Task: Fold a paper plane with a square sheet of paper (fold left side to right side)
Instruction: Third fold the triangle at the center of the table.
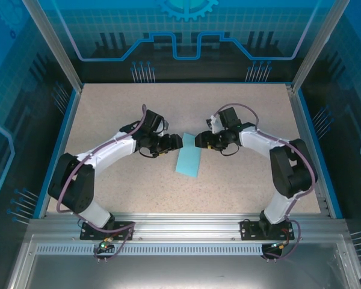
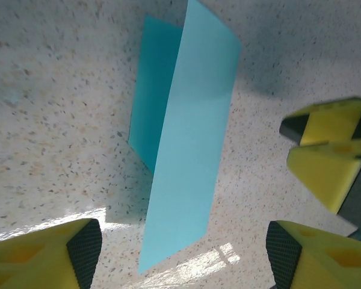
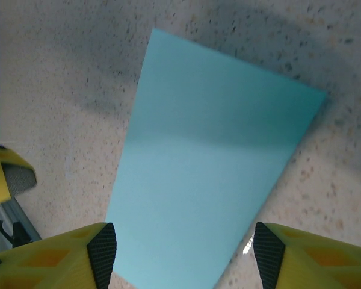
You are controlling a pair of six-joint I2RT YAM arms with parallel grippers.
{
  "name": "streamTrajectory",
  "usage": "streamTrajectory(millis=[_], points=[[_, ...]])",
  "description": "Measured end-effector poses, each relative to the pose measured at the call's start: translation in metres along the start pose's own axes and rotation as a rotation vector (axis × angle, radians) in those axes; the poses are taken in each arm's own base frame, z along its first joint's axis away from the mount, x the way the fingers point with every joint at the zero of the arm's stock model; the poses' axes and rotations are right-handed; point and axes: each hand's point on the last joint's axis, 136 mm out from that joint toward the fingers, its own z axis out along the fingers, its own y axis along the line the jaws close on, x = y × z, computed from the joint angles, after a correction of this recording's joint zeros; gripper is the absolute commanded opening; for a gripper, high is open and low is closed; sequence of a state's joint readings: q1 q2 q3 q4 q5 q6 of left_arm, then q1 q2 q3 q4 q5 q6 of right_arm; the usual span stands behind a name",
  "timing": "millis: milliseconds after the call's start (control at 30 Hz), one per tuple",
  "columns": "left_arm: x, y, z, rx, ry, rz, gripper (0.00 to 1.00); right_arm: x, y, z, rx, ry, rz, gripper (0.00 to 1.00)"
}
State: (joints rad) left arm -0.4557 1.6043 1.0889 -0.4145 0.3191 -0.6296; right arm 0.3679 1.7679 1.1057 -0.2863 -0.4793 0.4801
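Both arms were bent inward at the elbow, with the left end effector (image 1: 173, 142) and the right end effector (image 1: 198, 140) nearly tip to tip, low over the counter (image 1: 240, 180), each with fingers spread. The square sheet of paper (image 1: 188, 161) lay between and just under them (folded lengthwise). The left wrist view showed a darker lower layer (image 2: 145, 102) beside the raised flap (image 2: 192, 150). From the right wrist the sheet looked like a single plain panel, its near edge cut off.

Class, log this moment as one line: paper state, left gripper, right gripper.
turquoise-blue paper sheet: folded in half, unheld, on speckled table | left gripper: open | right gripper: open
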Motion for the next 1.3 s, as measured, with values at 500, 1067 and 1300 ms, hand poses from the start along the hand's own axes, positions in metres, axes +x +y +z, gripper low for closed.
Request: streamTrajectory(millis=[500, 1067, 1300], points=[[-0.004, 0.01, 0.069, 0.047, 0.126, -0.031, 0.65, -0.014, -0.019, 0.035, 0.017, 0.04, 0.026, 0.61], [-0.006, 0.006, 0.075, 0.075, 0.137, -0.021, 0.15, -0.006, -0.004, -0.008, 0.079, -0.06, -0.133, 0.62], [-0.005, 0.007, 0.075, 0.068, 0.14, -0.023, 0.12, 0.052, 0.05, -0.028, 0.111, -0.11, -0.481, 0.63]])
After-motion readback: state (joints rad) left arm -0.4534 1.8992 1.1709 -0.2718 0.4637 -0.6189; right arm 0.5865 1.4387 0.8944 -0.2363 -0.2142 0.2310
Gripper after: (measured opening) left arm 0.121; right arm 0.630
